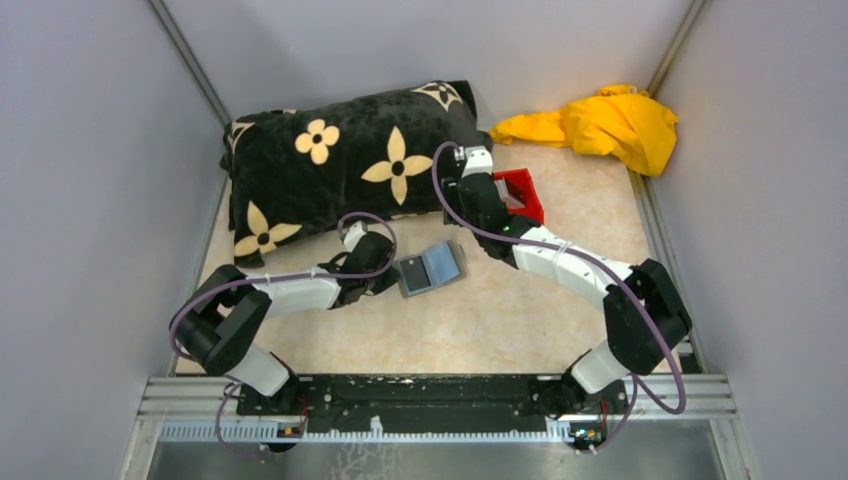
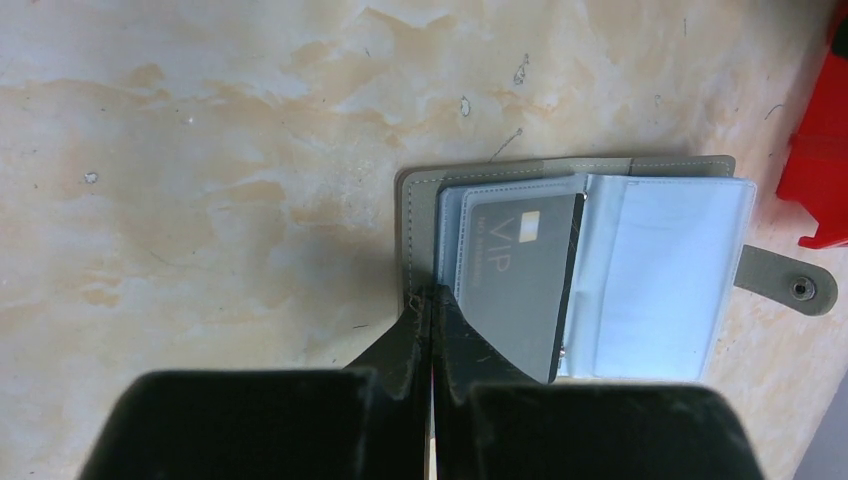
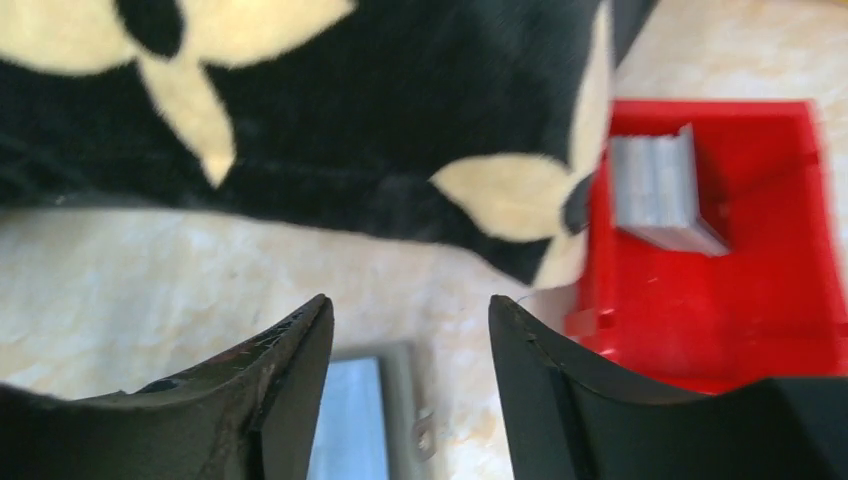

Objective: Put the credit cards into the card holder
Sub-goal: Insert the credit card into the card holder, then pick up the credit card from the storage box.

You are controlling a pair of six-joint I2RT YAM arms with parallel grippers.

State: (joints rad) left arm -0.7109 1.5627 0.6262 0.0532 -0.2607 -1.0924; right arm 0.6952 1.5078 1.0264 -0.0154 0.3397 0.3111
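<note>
The card holder (image 1: 432,268) lies open on the table, grey with pale blue plastic sleeves and a snap tab on its right. A dark grey credit card marked VIP (image 2: 520,275) lies tilted on its left sleeve. My left gripper (image 2: 431,297) is shut, its tips resting at the left edge of the card holder (image 2: 600,260). My right gripper (image 3: 410,310) is open and empty, above the table just behind the back right corner of the card holder (image 3: 352,420). A stack of grey cards (image 3: 660,195) stands in the red bin (image 3: 740,290).
A black pillow with cream flowers (image 1: 340,165) lies along the back left, close behind my right gripper. The red bin (image 1: 522,195) stands to the right of the right wrist. A yellow cloth (image 1: 600,125) sits in the back right corner. Grey walls close both sides.
</note>
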